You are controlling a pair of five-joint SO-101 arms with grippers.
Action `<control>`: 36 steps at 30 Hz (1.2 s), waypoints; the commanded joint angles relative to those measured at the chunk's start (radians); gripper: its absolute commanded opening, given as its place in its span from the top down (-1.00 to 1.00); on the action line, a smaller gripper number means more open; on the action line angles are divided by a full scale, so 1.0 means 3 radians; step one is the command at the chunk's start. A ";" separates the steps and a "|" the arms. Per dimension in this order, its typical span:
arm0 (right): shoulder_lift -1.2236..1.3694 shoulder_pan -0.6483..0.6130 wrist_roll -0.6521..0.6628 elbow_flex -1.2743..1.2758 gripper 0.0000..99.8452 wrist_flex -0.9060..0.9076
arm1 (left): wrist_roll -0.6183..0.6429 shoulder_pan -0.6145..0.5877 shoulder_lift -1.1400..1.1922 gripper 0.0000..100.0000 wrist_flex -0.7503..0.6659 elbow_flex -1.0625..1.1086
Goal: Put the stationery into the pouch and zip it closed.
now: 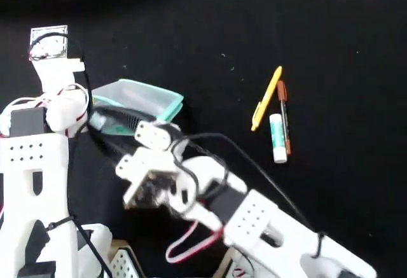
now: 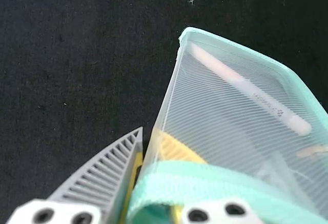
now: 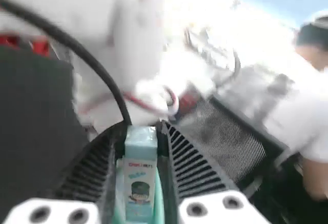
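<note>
1. Pouch first: the translucent ribbed-plastic pouch with mint-green trim (image 1: 145, 97) sits on the black cloth-covered table (image 1: 331, 42), on the left arm's side. It slants, with one end raised where it is gripped.
2. The left gripper (image 2: 146, 155) is pinched on the pouch's green zip rim, with its grey ribbed finger (image 2: 110, 175) pressed against the outside wall. A long white pen (image 2: 246, 93) already lies inside.
3. The right gripper (image 3: 139, 131) is clamped narrowly around a small pale-blue box-shaped item (image 3: 138, 178), held lengthwise between the black ribbed fingers.
4. In the high view the right gripper hangs just on the near side of the pouch. The pouch therefore lies ahead of it, towards the far edge of the table and slightly left.
5. The held rim looks like the mouth, so the box probably needs to go in end-first along the pouch's long axis.
6. A yellow pen (image 1: 266, 98), a brown marker (image 1: 283, 118) and a white glue stick (image 1: 278, 138) lie close together, well off to the right. Their long axes run near to far, and the right arm is the nearer one.
</note>
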 commanded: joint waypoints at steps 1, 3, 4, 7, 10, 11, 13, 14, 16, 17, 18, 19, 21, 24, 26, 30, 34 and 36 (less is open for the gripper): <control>0.0233 0.0307 0.0005 -0.0018 0.98 -0.0164 | 0.0000 -0.0095 0.0102 0.94 -0.0010 0.0253; 0.0345 0.0312 0.0000 -0.0008 0.98 -0.0153 | 0.0000 -0.0095 0.0102 0.94 -0.0010 0.0253; 0.0381 0.0312 0.0000 0.0028 0.98 -0.0153 | 0.0000 -0.0095 0.0102 0.94 -0.0010 0.0253; 0.0417 0.0312 0.0000 0.0171 0.98 -0.0148 | 0.0000 -0.0095 0.0102 0.94 -0.0010 0.0253; 0.0412 0.0312 0.0000 0.0269 0.97 -0.0123 | 0.0000 -0.0095 0.0102 0.94 -0.0010 0.0253; 0.0412 0.0307 0.0000 0.0253 0.96 -0.0046 | 0.0000 -0.0095 0.0102 0.94 -0.0010 0.0253; 0.0371 0.0266 0.0000 0.0125 0.86 0.0286 | 0.0000 -0.0095 0.0102 0.94 -0.0010 0.0253; 0.0325 0.0240 -0.0026 0.0038 0.79 0.0552 | 0.0000 -0.0095 0.0102 0.94 -0.0010 0.0253; 0.0187 0.0194 -0.0292 -0.0207 0.69 0.1151 | 0.0000 -0.0095 0.0102 0.94 -0.0010 0.0253; 0.0110 0.0179 -0.0476 -0.0350 0.65 0.1463 | 0.0000 -0.0095 0.0102 0.94 -0.0010 0.0253; 0.0028 0.0159 -0.0624 -0.0509 0.62 0.1775 | 0.0000 -0.0095 0.0102 0.94 -0.0010 0.0253; -0.0059 0.0138 -0.0736 -0.0652 0.60 0.2056 | 0.0000 -0.0095 0.0102 0.94 -0.0010 0.0253; -0.0233 0.0107 -0.0869 -0.0939 0.56 0.2511 | 0.0000 -0.0095 0.0102 0.94 -0.0010 0.0253; -0.0550 0.0092 -0.0905 -0.1256 0.56 0.2920 | 0.0000 -0.0095 0.0102 0.94 -0.0015 0.0253; -0.0806 0.0123 -0.0905 -0.1424 0.56 0.3115 | 0.0000 -0.0095 0.0102 0.94 -0.0066 0.0289; -0.1404 0.0742 -0.0905 -0.1573 0.56 0.3514 | 0.0000 -0.0095 0.0102 0.93 -0.0261 0.0427; -0.1757 0.2015 -0.1064 -0.1199 0.56 0.3841 | 0.0000 -0.0095 0.0102 0.93 -0.0266 0.0427; -0.1731 0.2552 -0.1299 -0.0816 0.56 0.3836 | 0.0000 -0.0095 0.0102 0.93 -0.0266 0.0427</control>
